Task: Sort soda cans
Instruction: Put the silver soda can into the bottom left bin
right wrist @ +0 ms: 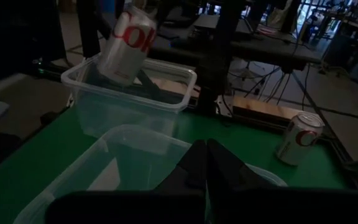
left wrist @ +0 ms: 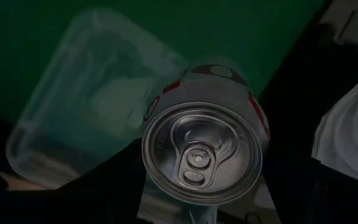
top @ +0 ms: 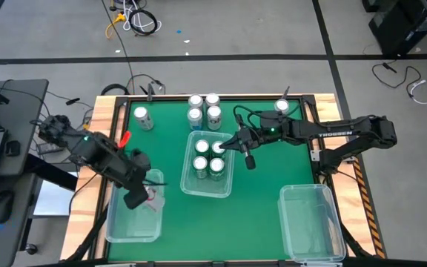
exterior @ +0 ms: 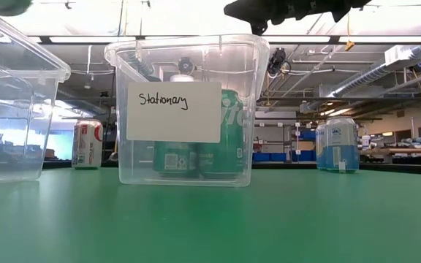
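Observation:
My left gripper (top: 141, 194) hangs over the left clear bin (top: 124, 230) and is shut on a white-and-red soda can (right wrist: 126, 46), whose silver top (left wrist: 201, 155) faces the left wrist camera. My right gripper (right wrist: 209, 155) is shut and empty, hovering above the middle bin's (top: 187, 185) far right rim. Several green cans (exterior: 196, 157) stand upright on that bin's floor. On the table stand a white can (top: 143, 117), a cluster of cans (top: 204, 107) and a blue can (top: 282, 106). My left gripper holds the white-and-red can by its side wall (right wrist: 135, 68). One dark finger (right wrist: 149, 82) shows beneath it, and the rest of the hold is hidden by the can. The can is lifted clear and tilted above the left bin's open top.
A third clear bin (top: 310, 222) sits at the table's near right corner. The middle bin carries a paper label (exterior: 174, 111) facing the near edge. Open green mat lies between the middle and right bins. Wooden borders (top: 106, 111) frame the table.

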You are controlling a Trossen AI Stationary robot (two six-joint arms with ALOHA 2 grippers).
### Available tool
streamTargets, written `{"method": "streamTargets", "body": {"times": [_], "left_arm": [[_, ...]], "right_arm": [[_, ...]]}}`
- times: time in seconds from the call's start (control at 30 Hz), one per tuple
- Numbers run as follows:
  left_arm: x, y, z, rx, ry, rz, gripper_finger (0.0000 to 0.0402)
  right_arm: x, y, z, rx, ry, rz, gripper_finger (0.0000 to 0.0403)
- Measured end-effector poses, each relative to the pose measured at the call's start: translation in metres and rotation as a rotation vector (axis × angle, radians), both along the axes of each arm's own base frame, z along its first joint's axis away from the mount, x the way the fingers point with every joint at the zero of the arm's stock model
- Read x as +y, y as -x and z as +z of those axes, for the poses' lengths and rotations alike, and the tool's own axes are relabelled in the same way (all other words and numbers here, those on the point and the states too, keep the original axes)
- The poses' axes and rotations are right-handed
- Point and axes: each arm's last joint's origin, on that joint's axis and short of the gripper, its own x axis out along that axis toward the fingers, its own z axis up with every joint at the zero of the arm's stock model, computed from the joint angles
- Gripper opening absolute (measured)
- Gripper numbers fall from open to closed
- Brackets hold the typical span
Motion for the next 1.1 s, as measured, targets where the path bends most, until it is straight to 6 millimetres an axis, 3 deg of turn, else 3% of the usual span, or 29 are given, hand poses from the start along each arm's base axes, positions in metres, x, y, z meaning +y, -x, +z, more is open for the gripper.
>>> {"method": "streamTargets", "body": {"times": [0.23, 0.57, 1.1], "left_arm": [[-0.02, 0.009, -0.039, 0.198, -0.004, -0.032, 0.0275], [-0.02, 0.015, -0.09, 0.379, -0.124, 0.008, 0.0275], [-0.012, 0.023, -0.131, 0.493, -0.265, 0.111, 0.0275]], "right_arm": [[0.005, 0.0, 0.0, -0.001, 0.001, 0.018, 0.0001], [0.009, -0.001, 0.001, -0.007, 0.002, 0.029, 0.0001], [0.013, -0.002, -0.001, -0.005, 0.005, 0.044, 0.0001]]}}
